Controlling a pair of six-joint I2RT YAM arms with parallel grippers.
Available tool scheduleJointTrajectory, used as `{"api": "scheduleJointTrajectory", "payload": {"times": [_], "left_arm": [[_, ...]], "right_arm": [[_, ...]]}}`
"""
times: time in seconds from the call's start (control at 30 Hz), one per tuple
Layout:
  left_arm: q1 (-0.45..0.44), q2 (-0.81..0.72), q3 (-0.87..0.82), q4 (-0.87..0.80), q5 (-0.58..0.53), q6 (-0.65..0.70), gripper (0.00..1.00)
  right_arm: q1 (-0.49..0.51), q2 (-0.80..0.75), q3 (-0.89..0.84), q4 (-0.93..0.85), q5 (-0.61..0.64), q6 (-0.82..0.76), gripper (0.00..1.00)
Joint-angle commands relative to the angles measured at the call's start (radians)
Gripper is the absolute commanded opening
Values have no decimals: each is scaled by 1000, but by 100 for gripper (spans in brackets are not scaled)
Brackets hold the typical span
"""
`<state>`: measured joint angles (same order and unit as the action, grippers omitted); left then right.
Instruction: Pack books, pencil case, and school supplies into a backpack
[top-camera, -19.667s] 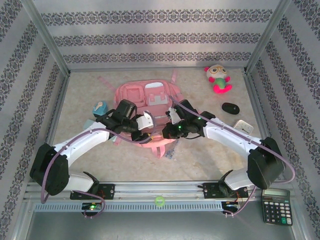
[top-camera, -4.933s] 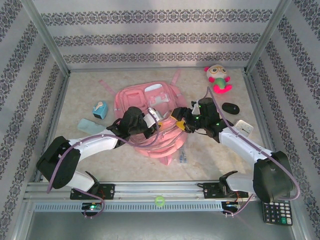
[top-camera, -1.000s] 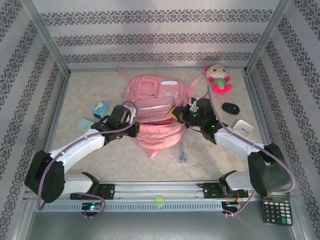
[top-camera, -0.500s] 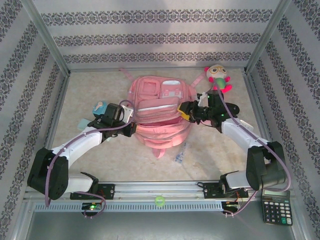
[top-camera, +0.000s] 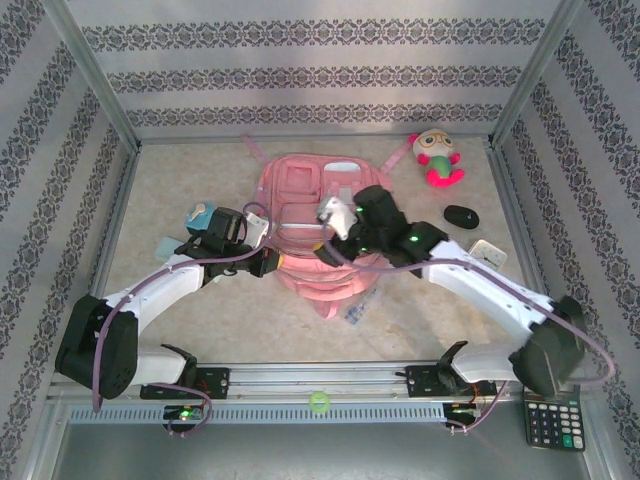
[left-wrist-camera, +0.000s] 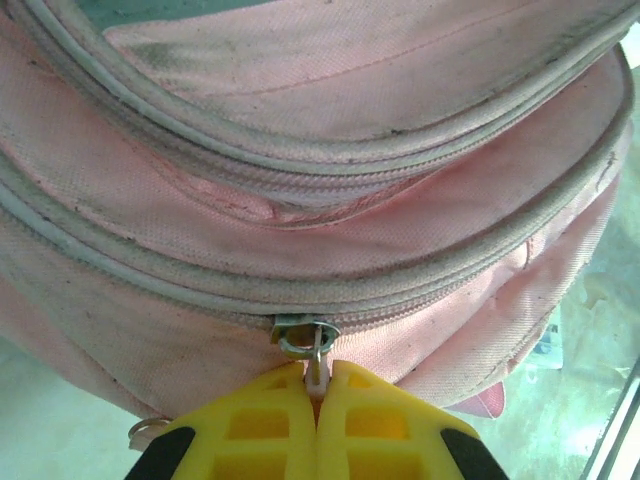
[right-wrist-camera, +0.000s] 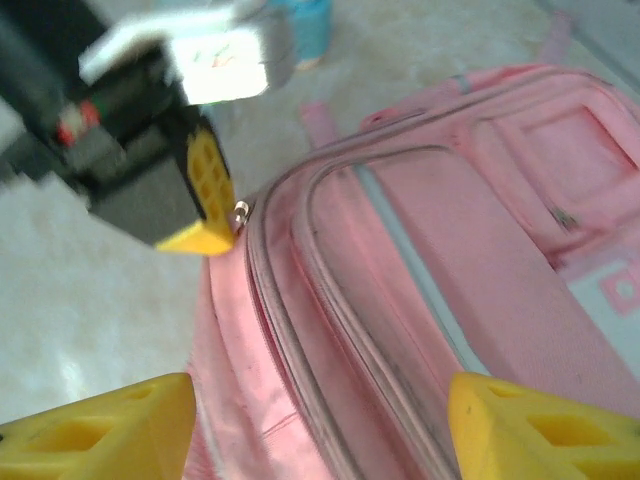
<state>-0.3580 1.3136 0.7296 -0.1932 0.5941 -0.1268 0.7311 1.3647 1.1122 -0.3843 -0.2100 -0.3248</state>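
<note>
Top view: backpack (top-camera: 318, 222) lies flat mid-desk (top-camera: 200, 315), straps toward the far wall. Left gripper (top-camera: 272, 262) sits at its left edge. Right gripper (top-camera: 333, 245) hangs over the middle of the backpack. Clear packet (top-camera: 355, 312) lies on the desk just near of the backpack.

Left wrist view: left gripper (left-wrist-camera: 318, 385) clenched on the zipper pull (left-wrist-camera: 316, 350); zipper closed along the seam of the backpack (left-wrist-camera: 330, 200).

Right wrist view: right gripper (right-wrist-camera: 320, 430) released, fingers (right-wrist-camera: 100, 430) spread wide above the backpack (right-wrist-camera: 440, 250); left gripper (right-wrist-camera: 205, 225) touches the seam's left end.
</note>
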Motion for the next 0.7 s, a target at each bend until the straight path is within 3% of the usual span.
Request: {"api": "scheduleJointTrajectory", "payload": {"times": [0.0, 0.17, 0.37, 0.43, 0.5, 0.6, 0.67], "left_arm": [[7, -33, -3, 68, 73, 19, 0], [8, -56, -16, 108, 82, -3, 0], [7, -48, -11, 123, 111, -13, 0], [7, -48, -10, 116, 119, 0, 0], [7, -50, 1, 80, 90, 21, 0], [7, -49, 24, 4, -11, 66, 0], [9, -42, 43, -40, -101, 98, 0]], "right_arm": [[28, 121, 76, -40, 98, -285, 67], [37, 228, 121, 2, 26, -343, 67], [32, 293, 127, 49, 50, -374, 65], [24, 300, 126, 71, 56, -384, 56], [20, 301, 132, 76, 61, -389, 37], [9, 275, 130, 58, 37, -425, 11], [-4, 240, 113, 44, -15, -469, 0]]}}
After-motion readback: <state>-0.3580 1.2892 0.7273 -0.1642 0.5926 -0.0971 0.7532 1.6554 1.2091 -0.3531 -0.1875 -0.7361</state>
